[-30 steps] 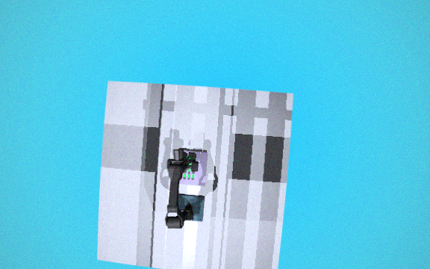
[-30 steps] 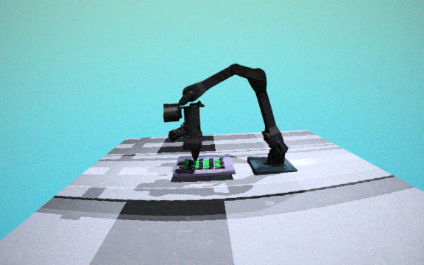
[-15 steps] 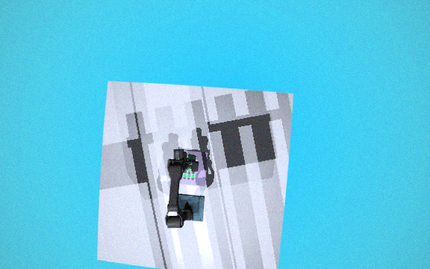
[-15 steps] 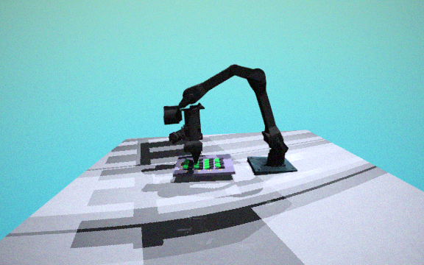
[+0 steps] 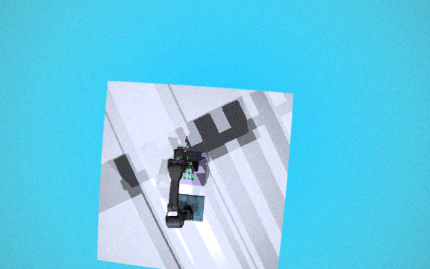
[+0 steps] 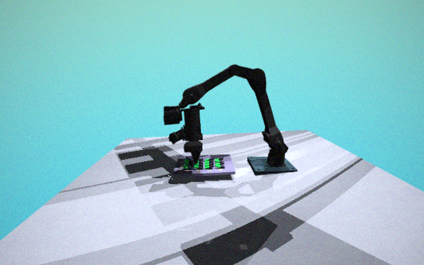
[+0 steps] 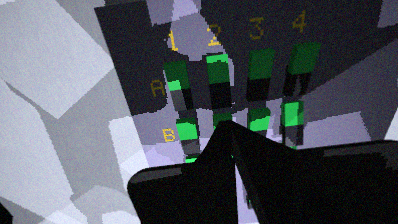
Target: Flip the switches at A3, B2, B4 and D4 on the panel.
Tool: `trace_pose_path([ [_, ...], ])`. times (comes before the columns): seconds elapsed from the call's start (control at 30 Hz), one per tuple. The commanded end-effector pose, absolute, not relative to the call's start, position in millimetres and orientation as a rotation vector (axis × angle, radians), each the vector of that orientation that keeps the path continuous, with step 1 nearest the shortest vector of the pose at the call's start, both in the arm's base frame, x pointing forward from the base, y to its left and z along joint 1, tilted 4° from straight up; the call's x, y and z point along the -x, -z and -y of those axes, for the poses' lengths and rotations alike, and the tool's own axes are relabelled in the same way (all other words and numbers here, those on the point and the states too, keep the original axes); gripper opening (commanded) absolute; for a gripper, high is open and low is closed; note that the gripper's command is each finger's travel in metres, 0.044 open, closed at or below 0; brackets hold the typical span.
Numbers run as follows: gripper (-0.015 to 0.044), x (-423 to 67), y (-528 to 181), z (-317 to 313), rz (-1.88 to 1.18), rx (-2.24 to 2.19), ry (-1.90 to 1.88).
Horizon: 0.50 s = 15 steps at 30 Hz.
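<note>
Because the black parallel-jaw gripper [image 7: 232, 129] has its fingers pinched together on nothing, it works as a single blunt point, and pressing well depends on where that point lands. From the left of the wrist view, the yellow letters A [image 7: 158, 88] and B [image 7: 168, 135] mark the two far rows of the lilac rectangular switch panel [image 7: 127, 75], with the green rocker switch at A1 [image 7: 177, 86] and the green rocker at B1 [image 7: 187, 132] beside them; neither belongs to the task, so the tip should stay off them. Next right, the fingertip apex sits over the green rocker at B2 [image 7: 220, 119], just below the green-and-black rocker at A2 [image 7: 218, 80]. Whether it is touching B2 cannot be told. B2 looks like the step in hand: the push should go straight down on its raised end only, without sliding toward A2. Further right stand the green rocker at A3 [image 7: 260, 70] and the one at B4 [image 7: 292, 115], both targets; which end of either is up is hard to read. Row D is hidden under the gripper body. In the exterior view the gripper [image 6: 194, 157] points straight down at the panel [image 6: 227, 170].
</note>
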<state>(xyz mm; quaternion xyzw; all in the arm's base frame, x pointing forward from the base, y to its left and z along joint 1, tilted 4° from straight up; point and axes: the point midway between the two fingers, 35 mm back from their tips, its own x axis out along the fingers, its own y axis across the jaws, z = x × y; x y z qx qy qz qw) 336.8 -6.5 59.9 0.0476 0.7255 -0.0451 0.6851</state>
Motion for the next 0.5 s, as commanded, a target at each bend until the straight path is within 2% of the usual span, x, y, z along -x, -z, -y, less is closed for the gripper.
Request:
trace_pose_path([
  [0.0,0.0,-336.7,-58.8,5.7,-1.627,-0.113,0.1],
  [0.47,0.0,-336.6,-56.9,5.7,-1.627,-0.113,0.1],
])
